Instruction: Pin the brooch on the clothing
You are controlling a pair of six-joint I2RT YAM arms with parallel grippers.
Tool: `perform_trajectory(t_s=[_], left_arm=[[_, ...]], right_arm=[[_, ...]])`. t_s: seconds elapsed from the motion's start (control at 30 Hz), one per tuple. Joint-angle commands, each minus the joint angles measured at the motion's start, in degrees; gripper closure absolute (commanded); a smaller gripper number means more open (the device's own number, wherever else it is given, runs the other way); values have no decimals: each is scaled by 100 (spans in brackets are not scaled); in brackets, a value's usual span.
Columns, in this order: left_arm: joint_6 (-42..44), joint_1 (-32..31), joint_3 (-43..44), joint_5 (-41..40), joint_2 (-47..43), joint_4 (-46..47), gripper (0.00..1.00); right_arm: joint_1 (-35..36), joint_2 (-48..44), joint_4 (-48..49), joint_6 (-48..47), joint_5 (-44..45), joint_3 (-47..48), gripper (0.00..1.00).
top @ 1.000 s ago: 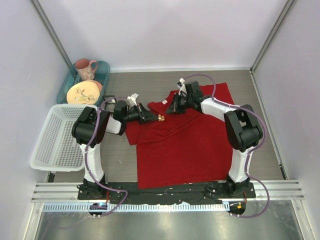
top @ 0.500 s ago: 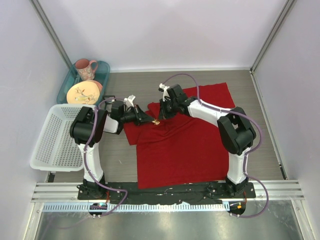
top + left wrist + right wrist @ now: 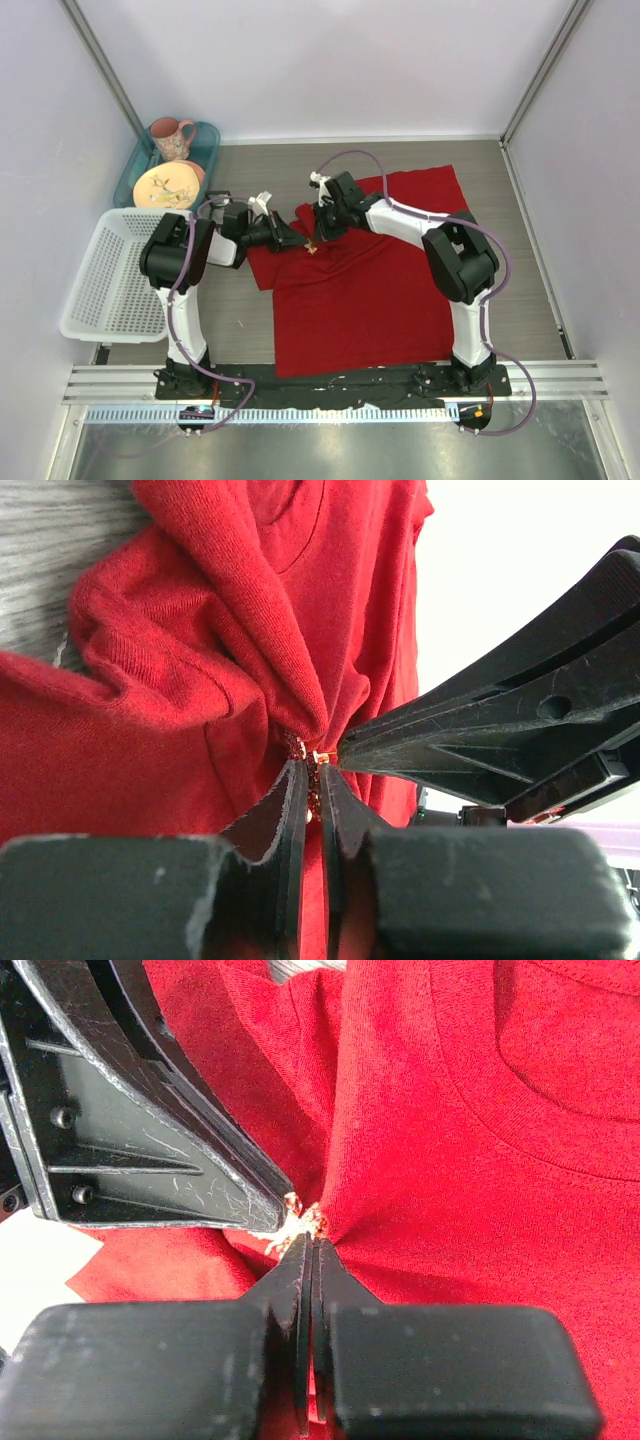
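Observation:
The red T-shirt [image 3: 370, 280] lies spread on the table, its left shoulder bunched up. My left gripper [image 3: 297, 243] reaches in from the left and is shut on the tiny brooch [image 3: 311, 247] at that bunched fold. In the left wrist view the brooch [image 3: 320, 758] shows as gold specks between the tips of my left gripper [image 3: 312, 768], against the cloth [image 3: 180, 680]. My right gripper [image 3: 318, 236] comes from the right, jaws shut. In the right wrist view the tips of my right gripper [image 3: 311, 1242] touch the brooch [image 3: 300, 1215], where the shirt [image 3: 480, 1160] puckers to a point.
A white slatted basket [image 3: 110, 275] stands at the left edge. Behind it a teal tray [image 3: 205, 140] holds a pink mug [image 3: 172, 137] and a patterned plate [image 3: 168, 186]. White walls close in the table on three sides.
My right arm has swung left from the shirt's collar, its shut tips now meeting the left gripper at the brooch. The left gripper shifted slightly left with the brooch.

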Motion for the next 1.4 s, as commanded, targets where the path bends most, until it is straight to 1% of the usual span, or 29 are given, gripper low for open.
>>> perform_trajectory(t_s=[0.0, 0.07, 0.3, 0.33, 0.37, 0.47, 0.57, 0.67, 0.77, 0.83, 1.0, 1.03, 1.07, 1.1, 1.2, 1.27, 1.3, 1.37], left_arm=[[246, -39, 4, 149, -181, -186, 85], [290, -39, 21, 140, -190, -247, 80], [369, -39, 74, 149, -172, -414, 75], [378, -39, 74, 157, -172, -423, 76], [378, -39, 74, 157, -181, -432, 84], [466, -47, 74, 122, -190, -537, 96], [466, -39, 83, 113, -172, -546, 97], [492, -47, 126, 114, -155, -616, 95], [501, -47, 118, 114, -155, -652, 94], [510, -56, 100, 96, -172, -652, 96], [527, -56, 109, 96, -164, -669, 98], [527, -48, 118, 113, -164, -678, 98], [545, -48, 126, 114, -164, -687, 98], [554, -48, 127, 114, -155, -687, 98], [589, -48, 109, 122, -155, -652, 99], [598, -48, 109, 122, -128, -608, 99], [589, -48, 109, 140, -111, -599, 99], [571, -48, 118, 166, -102, -547, 99]], right_arm=[[108, -8, 280, -14, -38, 267, 99], [117, -8, 298, -5, -29, 284, 99], [152, 36, 342, -40, 23, 311, 99], [152, 36, 342, -49, 58, 319, 99], [170, 45, 342, -57, 76, 328, 99], [222, 62, 315, -101, 146, 407, 99], [301, 80, 289, -172, 277, 460, 99], [407, 115, 202, -295, 445, 521, 99], [547, 194, 105, -426, 778, 635, 99], [644, 247, 17, -444, 1016, 714, 99], [732, 562, -185, -313, 982, 1101, 99], [724, 581, -255, -304, 903, 1145, 96], [724, 607, -265, -304, 885, 1206, 91], [715, 607, -282, -330, 850, 1224, 81], [618, 528, -291, -374, 464, 1277, 69], [487, 493, -405, -400, 130, 1443, 64], [443, 484, -466, -435, 24, 1523, 57], [329, 388, -598, -418, -413, 1707, 50]])
